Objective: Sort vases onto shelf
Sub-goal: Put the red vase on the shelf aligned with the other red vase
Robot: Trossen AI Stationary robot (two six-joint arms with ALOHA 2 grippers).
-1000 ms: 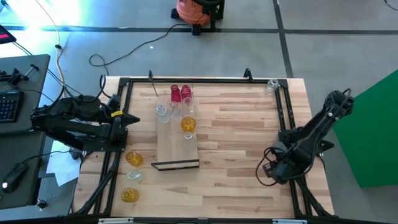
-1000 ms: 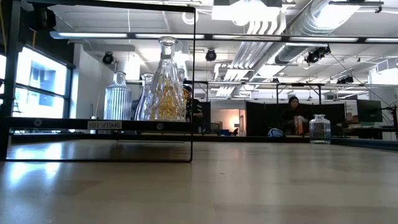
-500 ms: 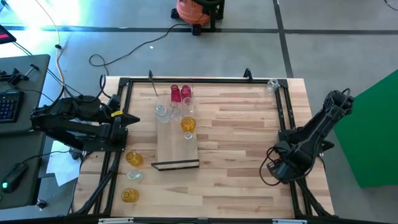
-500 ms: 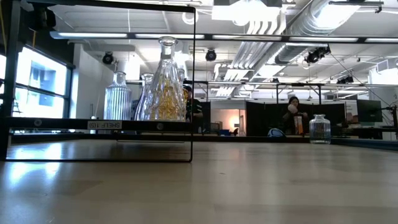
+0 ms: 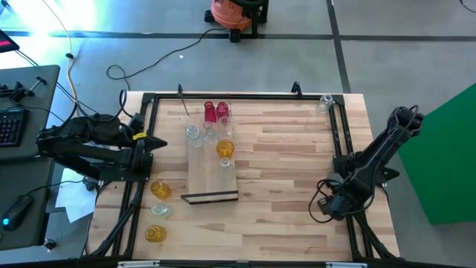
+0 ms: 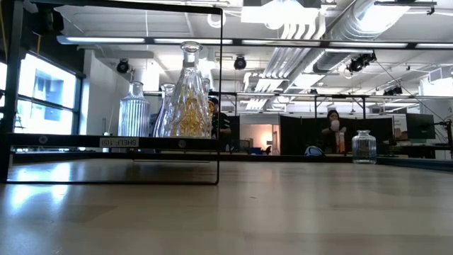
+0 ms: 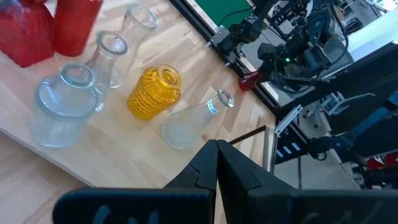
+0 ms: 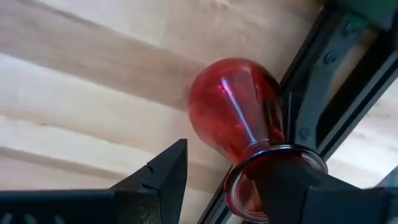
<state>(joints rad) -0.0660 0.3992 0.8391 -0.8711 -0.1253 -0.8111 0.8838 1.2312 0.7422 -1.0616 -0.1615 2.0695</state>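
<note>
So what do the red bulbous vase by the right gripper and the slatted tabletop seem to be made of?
The red bulbous vase looks like translucent glass with a glossy finish: light streaks gleam on its body. The slatted tabletop looks like pale wood with a smooth matte finish: grain lines run along the planks, though a laminate cannot be ruled out.

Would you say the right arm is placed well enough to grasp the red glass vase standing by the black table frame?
Probably yes. The right gripper is open, with the red glass vase standing upright just below, one side of its rim between the fingers. The black frame rail right beside it leaves little room.
</note>
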